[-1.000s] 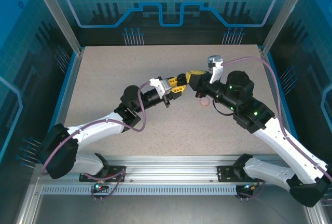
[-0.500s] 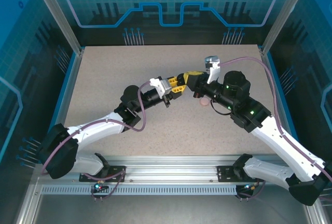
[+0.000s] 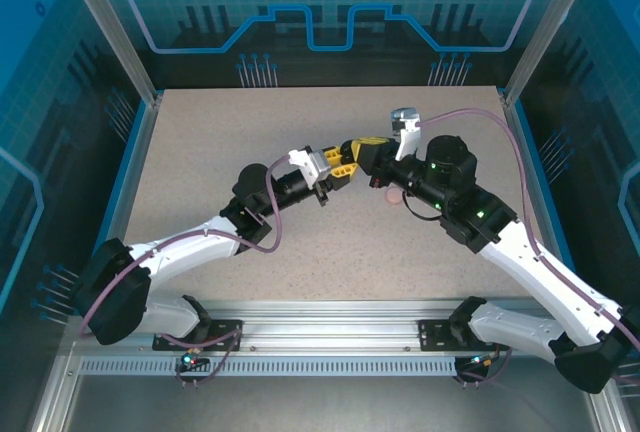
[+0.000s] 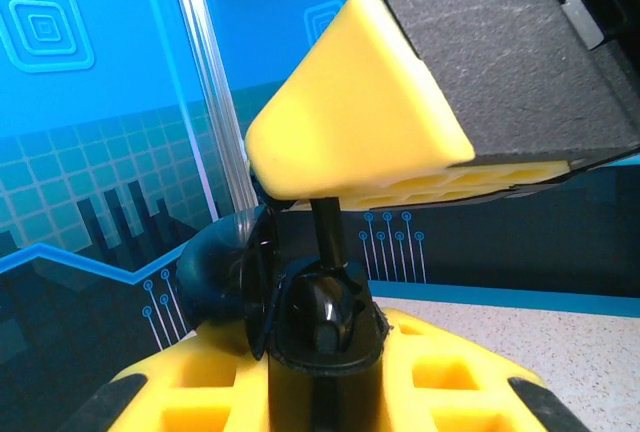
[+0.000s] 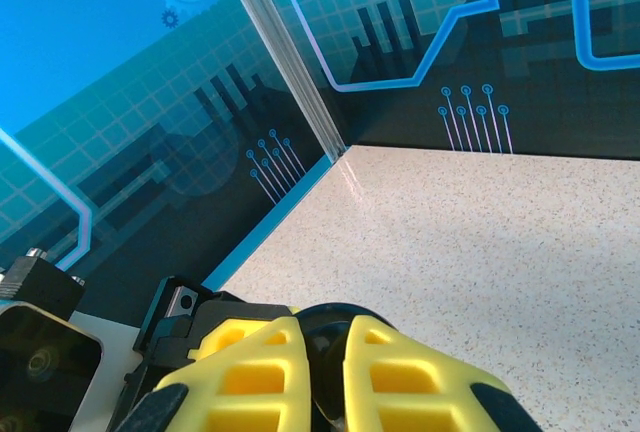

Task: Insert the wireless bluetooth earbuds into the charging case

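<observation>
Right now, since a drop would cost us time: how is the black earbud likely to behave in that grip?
The black earbud looks glossy and rounded, so it is probably slippery in the right hand. Its thin stem suggests it is light and could pivot if nudged.
</observation>
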### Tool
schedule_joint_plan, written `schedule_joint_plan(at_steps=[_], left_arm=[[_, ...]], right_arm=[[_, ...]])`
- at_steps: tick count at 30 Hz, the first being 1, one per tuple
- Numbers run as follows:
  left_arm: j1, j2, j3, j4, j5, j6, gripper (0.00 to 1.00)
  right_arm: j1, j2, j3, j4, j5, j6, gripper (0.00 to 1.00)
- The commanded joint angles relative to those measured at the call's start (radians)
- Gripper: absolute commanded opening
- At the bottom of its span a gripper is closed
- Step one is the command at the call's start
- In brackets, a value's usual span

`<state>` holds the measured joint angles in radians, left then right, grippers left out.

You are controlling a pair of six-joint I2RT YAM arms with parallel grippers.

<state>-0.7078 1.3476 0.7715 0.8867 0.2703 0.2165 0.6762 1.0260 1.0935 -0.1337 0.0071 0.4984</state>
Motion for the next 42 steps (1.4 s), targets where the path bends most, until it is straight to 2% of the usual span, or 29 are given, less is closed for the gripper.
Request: schedule_joint_plan(at_steps=[1, 17, 25, 30, 36, 42], left_arm=[[-0.008, -0.013, 0.036, 0.044, 0.005, 0.009, 0.00], [-0.008, -0.009, 0.049, 0.029, -0.025, -0.011, 0.00], [-0.008, -0.011, 0.051, 0.030, -0.029, -0.024, 0.00], [-0.008, -0.013, 0.050, 0.015, -0.036, -0.029, 0.00], [-0.007, -0.010, 0.042, 0.017, -0.035, -0.039, 0.00], [-0.008, -0.005, 0.035, 0.019, -0.035, -0.052, 0.00]], right_arm=[[0.017, 0.017, -0.018, 0.013, -0.014, 0.008, 0.10], [0.041, -0.014, -0.084, -0.004, 0.032, -0.025, 0.08], [0.042, 0.031, -0.063, -0.049, 0.045, -0.037, 0.09], [0.043, 0.026, -0.054, -0.058, 0.081, -0.010, 0.24], [0.039, 0.032, 0.017, -0.078, 0.115, 0.004, 0.38], [0.021, 0.035, 0.104, -0.077, 0.074, 0.021, 0.60]])
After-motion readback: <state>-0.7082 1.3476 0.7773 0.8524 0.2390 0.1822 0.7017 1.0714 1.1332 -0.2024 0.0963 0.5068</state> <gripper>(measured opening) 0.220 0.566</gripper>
